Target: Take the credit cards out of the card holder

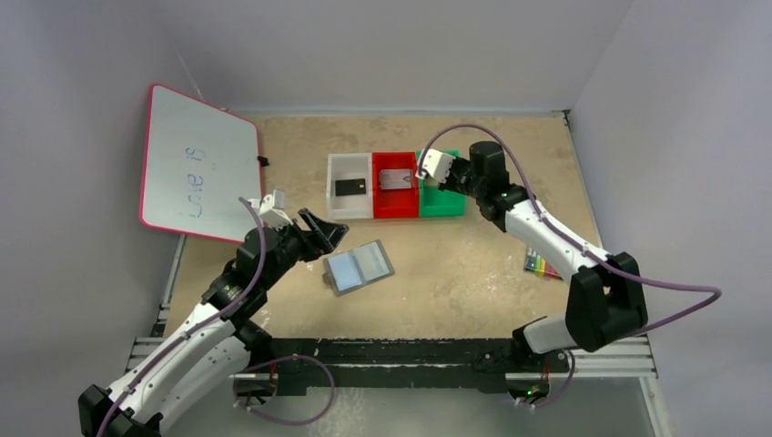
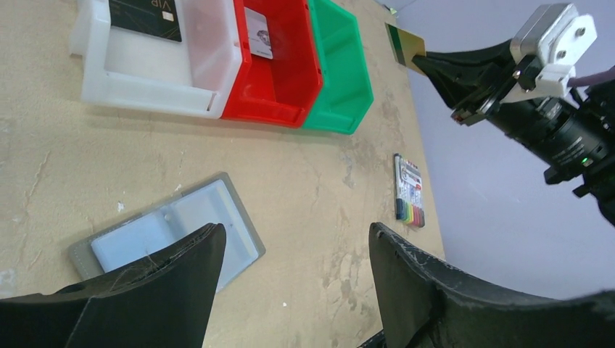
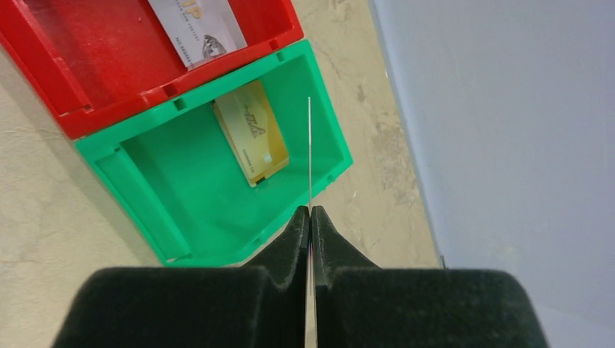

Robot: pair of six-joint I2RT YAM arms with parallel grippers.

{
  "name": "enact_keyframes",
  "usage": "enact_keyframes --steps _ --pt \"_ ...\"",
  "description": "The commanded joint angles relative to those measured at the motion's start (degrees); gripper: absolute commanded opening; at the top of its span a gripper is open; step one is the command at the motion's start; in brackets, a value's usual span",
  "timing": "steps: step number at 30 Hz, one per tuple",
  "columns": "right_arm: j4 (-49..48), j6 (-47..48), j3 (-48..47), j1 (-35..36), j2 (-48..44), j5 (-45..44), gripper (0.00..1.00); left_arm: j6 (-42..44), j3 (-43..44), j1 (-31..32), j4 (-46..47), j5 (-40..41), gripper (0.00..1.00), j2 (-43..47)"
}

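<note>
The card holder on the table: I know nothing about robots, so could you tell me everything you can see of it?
The card holder is a small bifold case, lying opened flat on the tan table, inside facing up and turned at a slant. A matte grey border frames two shiny, pale bluish pockets, one on each half; no card shows in them. The open left gripper hangs close beside it; in the top view nothing but the table touches the holder.
</note>
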State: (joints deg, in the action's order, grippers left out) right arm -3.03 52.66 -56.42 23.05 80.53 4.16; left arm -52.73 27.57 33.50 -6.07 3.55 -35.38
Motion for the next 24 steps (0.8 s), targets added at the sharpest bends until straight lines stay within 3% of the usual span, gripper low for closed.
enact_keyframes --steps 1,15,24 --pt "6.11 6.61 -7.25 -1.45 3.85 8.0 0.0 2.12 3.12 0.08 -1.91 0.17 0.72 -0.03" --pt "6.9 8.75 -12.3 -2.45 12.8 7.13 0.0 2.57 3.83 0.07 -6.15 3.45 0.73 2.0" --pt "10.99 10.13 -20.29 -3.19 21.89 4.97 0.0 2.02 3.64 0.03 -6.76 4.01 0.73 2.24"
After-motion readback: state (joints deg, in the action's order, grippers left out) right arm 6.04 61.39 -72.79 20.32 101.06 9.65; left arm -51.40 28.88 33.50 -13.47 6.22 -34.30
